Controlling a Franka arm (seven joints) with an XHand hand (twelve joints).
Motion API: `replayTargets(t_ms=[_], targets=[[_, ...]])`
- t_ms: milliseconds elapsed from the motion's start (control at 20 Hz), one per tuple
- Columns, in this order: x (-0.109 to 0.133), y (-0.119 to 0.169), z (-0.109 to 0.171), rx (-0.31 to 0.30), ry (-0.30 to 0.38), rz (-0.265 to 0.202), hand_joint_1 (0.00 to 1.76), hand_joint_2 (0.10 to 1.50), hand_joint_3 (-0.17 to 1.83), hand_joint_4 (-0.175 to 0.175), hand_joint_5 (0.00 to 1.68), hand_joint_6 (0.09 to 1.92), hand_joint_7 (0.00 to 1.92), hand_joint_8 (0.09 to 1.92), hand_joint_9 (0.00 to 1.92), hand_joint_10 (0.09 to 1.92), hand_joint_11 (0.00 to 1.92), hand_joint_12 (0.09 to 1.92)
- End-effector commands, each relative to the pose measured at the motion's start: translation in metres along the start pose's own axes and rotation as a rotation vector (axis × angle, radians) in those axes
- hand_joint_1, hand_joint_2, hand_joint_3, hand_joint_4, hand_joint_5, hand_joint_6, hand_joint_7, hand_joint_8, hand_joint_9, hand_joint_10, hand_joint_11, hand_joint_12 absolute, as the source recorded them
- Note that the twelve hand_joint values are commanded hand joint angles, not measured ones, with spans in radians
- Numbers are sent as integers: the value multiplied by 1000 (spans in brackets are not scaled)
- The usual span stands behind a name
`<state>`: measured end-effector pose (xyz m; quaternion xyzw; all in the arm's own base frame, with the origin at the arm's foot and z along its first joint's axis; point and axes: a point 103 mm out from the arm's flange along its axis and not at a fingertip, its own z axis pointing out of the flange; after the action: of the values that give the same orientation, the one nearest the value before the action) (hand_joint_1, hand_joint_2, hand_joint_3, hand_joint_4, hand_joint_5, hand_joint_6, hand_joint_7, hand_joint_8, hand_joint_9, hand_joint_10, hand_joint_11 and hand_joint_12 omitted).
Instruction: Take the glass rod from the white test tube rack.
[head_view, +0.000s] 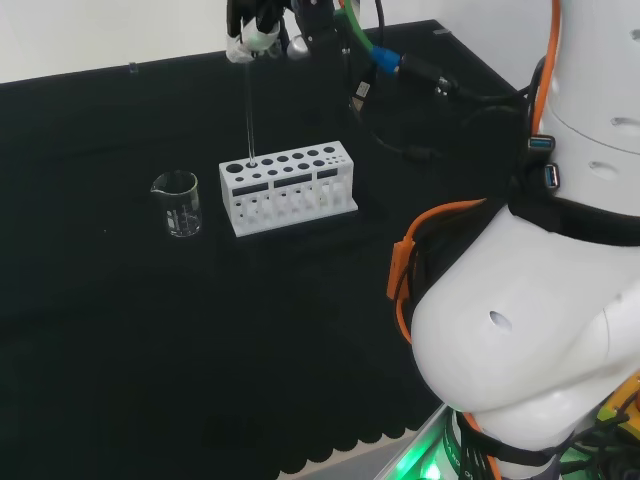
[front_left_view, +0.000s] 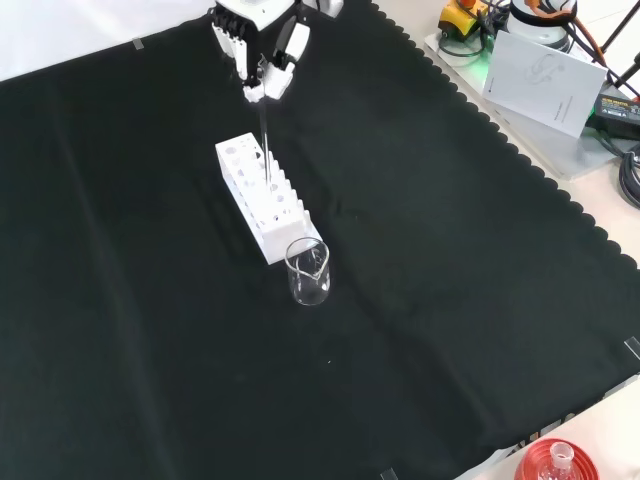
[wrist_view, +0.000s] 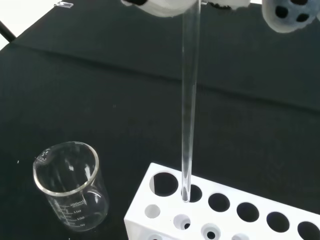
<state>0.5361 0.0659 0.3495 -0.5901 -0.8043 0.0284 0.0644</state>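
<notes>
A thin clear glass rod (head_view: 249, 110) stands upright with its lower tip at a hole near the left end of the white test tube rack (head_view: 288, 187) in the head view. The hand (head_view: 252, 30) is above the rack, fingers pinched on the rod's top end. In the front view the hand (front_left_view: 262, 55) holds the rod (front_left_view: 266, 140) over the rack (front_left_view: 266, 198). The wrist view shows the rod (wrist_view: 189, 110) running from the fingers (wrist_view: 165, 7) down to the rim of a hole in the rack (wrist_view: 225, 210), the tip just at hole level.
A small clear glass beaker (head_view: 178, 204) stands just left of the rack in the head view, and in front of the rack (front_left_view: 308, 271) in the front view. A red ribbed stand with a flask (front_left_view: 556, 462) sits at the bench's near right corner.
</notes>
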Motion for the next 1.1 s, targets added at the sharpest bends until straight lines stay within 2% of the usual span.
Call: replayTargets(t_ms=[50,350,450,750,1100], targets=[[14,-2,-18,-18,-15,-7,1329,1036,-175,-175,1312,287,1536,243,1704,232,1608,434],[22,-4,-35,-47,-24,-23,1329,1036,-175,-175,1313,286,1537,242,1702,238,1609,432],[24,-5,-38,-44,-32,-15,1329,1035,-175,-175,1314,285,1537,241,1701,240,1609,431],[53,0,-45,-51,-44,-45,1329,1034,-175,-175,1317,282,1538,238,1700,245,1609,430],[68,-4,-46,-64,-42,-74,1329,1034,-175,-175,1320,278,1540,233,1698,252,1611,427]])
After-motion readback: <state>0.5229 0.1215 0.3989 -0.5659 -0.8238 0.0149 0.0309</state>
